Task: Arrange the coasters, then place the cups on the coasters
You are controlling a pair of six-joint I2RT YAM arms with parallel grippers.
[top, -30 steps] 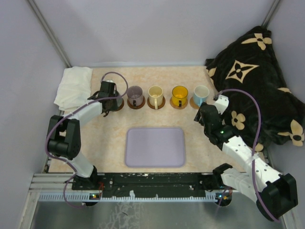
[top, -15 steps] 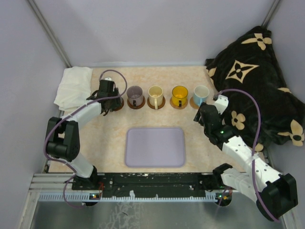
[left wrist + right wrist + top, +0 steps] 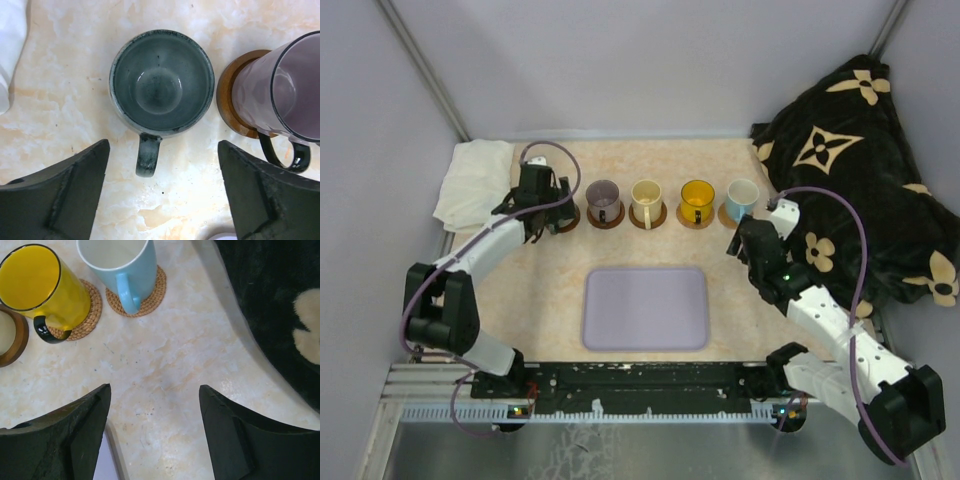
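Observation:
Five cups stand in a row at the back. The grey-green cup is upright with its handle toward my left gripper, which is open; its fingers flank the handle's end without touching it. From above this gripper covers that cup, and only a dark coaster edge shows. The purple cup, cream cup, yellow cup and blue cup each sit on a coaster. My right gripper hangs open over bare table in front of the blue cup.
A lavender tray lies in the middle of the table, its corner close to my right gripper's left finger. A white cloth is at the back left. A black flowered blanket fills the right side.
My left gripper has opened wide, let go of the grey-green cup and drawn back a little. The right arm has stayed where it was.

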